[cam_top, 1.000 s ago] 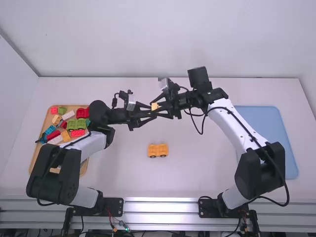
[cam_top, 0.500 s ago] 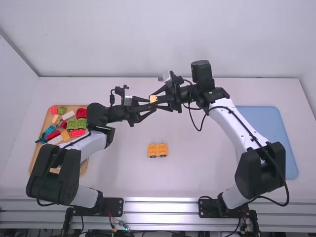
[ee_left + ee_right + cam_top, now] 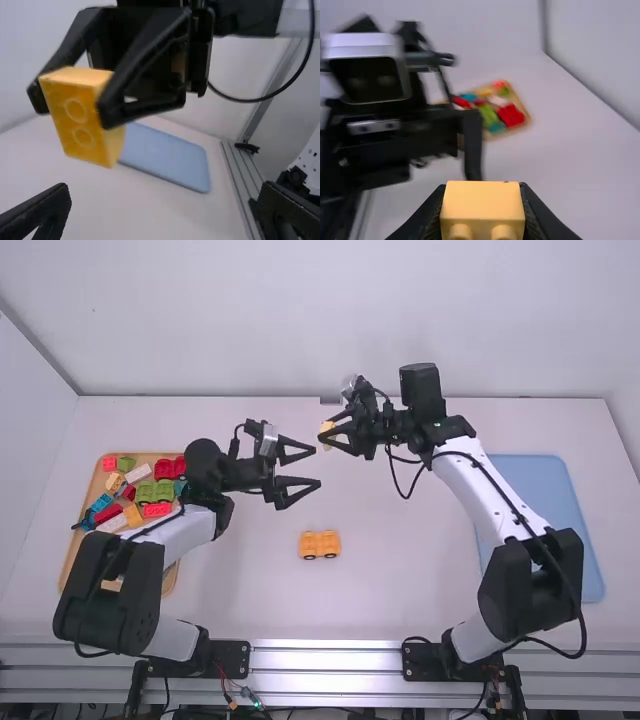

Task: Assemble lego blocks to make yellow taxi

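Yellow block [image 3: 326, 426] in right tool [image 3: 325, 434]

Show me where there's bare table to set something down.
The white table is bare between the orange wheeled block and the blue mat, and from that block to the near edge. Crowded: the wooden tray, packed with blocks, and beyond the wheeled block, where the open left claw faces the right claw, holding a yellow block.

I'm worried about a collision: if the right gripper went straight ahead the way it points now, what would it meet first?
Probably the left gripper, standing open opposite; the yellow block in the right gripper would lead. Height is unclear, so it might narrowly pass.
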Motion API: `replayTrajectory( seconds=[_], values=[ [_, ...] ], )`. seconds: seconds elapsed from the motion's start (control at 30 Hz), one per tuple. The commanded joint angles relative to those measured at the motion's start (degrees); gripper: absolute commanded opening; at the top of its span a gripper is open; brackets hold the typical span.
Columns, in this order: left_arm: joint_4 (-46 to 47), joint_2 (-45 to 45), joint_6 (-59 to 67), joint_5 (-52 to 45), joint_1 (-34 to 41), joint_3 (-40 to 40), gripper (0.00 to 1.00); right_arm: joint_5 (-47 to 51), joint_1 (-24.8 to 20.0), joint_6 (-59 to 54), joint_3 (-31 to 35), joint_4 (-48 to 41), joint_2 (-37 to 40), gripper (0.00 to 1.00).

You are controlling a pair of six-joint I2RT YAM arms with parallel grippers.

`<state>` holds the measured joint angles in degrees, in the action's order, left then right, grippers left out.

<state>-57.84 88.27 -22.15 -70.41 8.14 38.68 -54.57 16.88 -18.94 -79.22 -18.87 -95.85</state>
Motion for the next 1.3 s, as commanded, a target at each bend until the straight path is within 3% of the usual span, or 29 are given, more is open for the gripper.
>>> replayTrajectory(
  seconds=[0.0,0.17,0.27,0.37,0.6,0.73,0.87,1.03,1.2,1.27],
  values=[
    [7.65,0.02,12.41,5.18,-0.63,-0.04,0.99,18.12,1.09,0.22,-1.44,-3.89,1.46,0.04],
    [21.42,0.00,19.63,23.43,-1.42,-0.04,0.99,33.53,3.17,-0.96,-0.81,-13.49,1.44,0.00],
    [24.24,-0.48,15.76,35.47,-1.44,-0.04,0.99,42.80,5.07,-0.50,2.54,-13.03,1.44,0.00],
    [25.57,-1.31,15.56,38.16,-1.44,-0.04,0.99,46.03,6.47,-3.48,8.85,-9.84,1.44,0.00],
    [25.81,-2.45,15.54,41.62,-2.60,-0.04,0.99,43.76,7.61,-11.32,19.63,-9.97,1.44,0.01],
    [27.50,-2.69,16.65,37.07,-4.44,-0.07,0.99,40.87,7.61,-18.53,23.30,-11.67,1.44,0.00],
    [25.51,-2.73,25.55,20.55,-6.93,-0.04,0.99,41.05,7.58,-21.20,25.55,-11.76,1.11,0.00],
    [24.98,-3.10,29.18,9.55,-9.07,-0.04,0.99,41.13,7.65,-25.38,25.62,-13.68,-1.53,0.00],
    [31.17,-5.14,39.78,8.79,-7.98,-0.04,0.99,45.07,9.66,-26.10,25.62,-13.09,-3.67,0.00],
    [37.79,-7.74,46.97,11.19,-6.97,-0.04,0.99,48.28,11.80,-25.88,25.62,-12.44,-5.44,0.00]
  ],
)
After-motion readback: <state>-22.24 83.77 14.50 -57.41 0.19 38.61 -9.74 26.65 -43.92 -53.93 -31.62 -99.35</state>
